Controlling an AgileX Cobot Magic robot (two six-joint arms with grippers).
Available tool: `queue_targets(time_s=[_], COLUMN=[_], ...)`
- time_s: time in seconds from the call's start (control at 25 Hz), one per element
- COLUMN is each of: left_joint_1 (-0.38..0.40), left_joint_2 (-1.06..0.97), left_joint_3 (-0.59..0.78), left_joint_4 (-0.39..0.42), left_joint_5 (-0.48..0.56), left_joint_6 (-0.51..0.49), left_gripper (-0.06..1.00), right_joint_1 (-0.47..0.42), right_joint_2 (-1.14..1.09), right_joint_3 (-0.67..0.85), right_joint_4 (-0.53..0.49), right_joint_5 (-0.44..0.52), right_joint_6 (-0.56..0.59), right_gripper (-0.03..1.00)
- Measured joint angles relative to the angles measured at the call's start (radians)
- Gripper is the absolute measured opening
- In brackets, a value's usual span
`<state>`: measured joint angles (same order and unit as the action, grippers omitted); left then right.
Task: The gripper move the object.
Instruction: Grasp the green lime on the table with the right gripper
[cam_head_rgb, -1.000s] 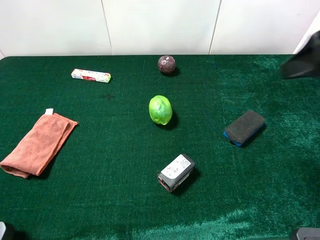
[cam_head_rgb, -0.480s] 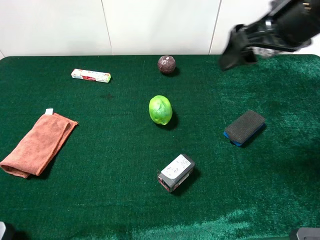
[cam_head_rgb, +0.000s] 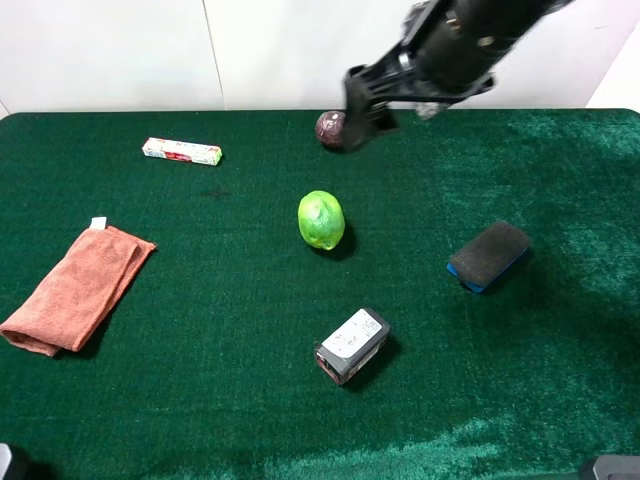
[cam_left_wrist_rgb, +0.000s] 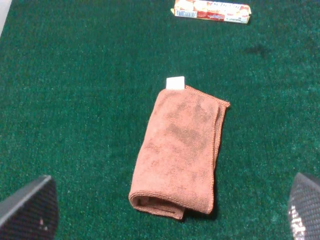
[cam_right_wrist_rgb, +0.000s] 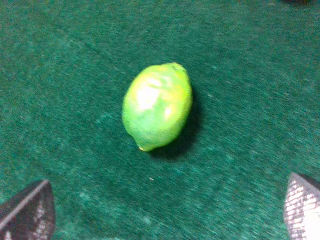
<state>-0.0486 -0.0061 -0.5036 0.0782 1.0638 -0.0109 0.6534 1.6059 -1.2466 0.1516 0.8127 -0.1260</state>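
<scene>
The lime-green fruit (cam_head_rgb: 321, 220) lies on the green table near its middle; it also shows in the right wrist view (cam_right_wrist_rgb: 157, 105). My right gripper (cam_head_rgb: 362, 112) hangs in the air behind the fruit, in front of the dark maroon ball (cam_head_rgb: 328, 128), which it partly hides. In the right wrist view the right gripper (cam_right_wrist_rgb: 165, 210) is open and empty, its fingertips (cam_right_wrist_rgb: 27, 210) wide apart with the fruit lying ahead between them, not touching. My left gripper (cam_left_wrist_rgb: 167, 207) is open and empty over the orange cloth (cam_left_wrist_rgb: 182, 150).
The folded orange cloth (cam_head_rgb: 75, 288) lies at the left. A small printed box (cam_head_rgb: 181, 151) lies at the back left. A dark eraser block (cam_head_rgb: 488, 255) lies at the right. A black box with a white label (cam_head_rgb: 352, 345) lies in front of the fruit.
My right arm has swung in from the far right edge leftward across the back of the table, to just behind the fruit by the maroon ball. The objects have not moved.
</scene>
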Motion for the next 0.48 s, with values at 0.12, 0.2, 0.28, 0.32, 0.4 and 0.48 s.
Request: queue_targets(time_s=[0.12,0.2,0.28,0.32,0.4,0.48], left_joint_1=[0.0,0.0,0.0,0.0,0.0,0.0], left_joint_2=[0.0,0.0,0.0,0.0,0.0,0.0], left_joint_3=[0.0,0.0,0.0,0.0,0.0,0.0], left_joint_4=[0.0,0.0,0.0,0.0,0.0,0.0], left_joint_5=[0.0,0.0,0.0,0.0,0.0,0.0], left_joint_6=[0.0,0.0,0.0,0.0,0.0,0.0], left_gripper=[0.92,0.92,0.92,0.92,0.92,0.92], right_joint_1=[0.027,0.037,0.042,0.042,0.052,0.064], right_joint_2=[0.056,0.09,0.126,0.138,0.17,0.198], right_joint_3=[-0.038,-0.062,-0.084,-0.093,-0.115,-0.133], right_joint_4=[0.001,0.002,0.004,0.004,0.004,0.006], right_joint_5=[0.001,0.001,0.001,0.001,0.002,0.002], right_joint_6=[0.034,0.062,0.097,0.11,0.141,0.17], right_gripper=[0.7,0.7,0.7,0.7,0.7,0.7])
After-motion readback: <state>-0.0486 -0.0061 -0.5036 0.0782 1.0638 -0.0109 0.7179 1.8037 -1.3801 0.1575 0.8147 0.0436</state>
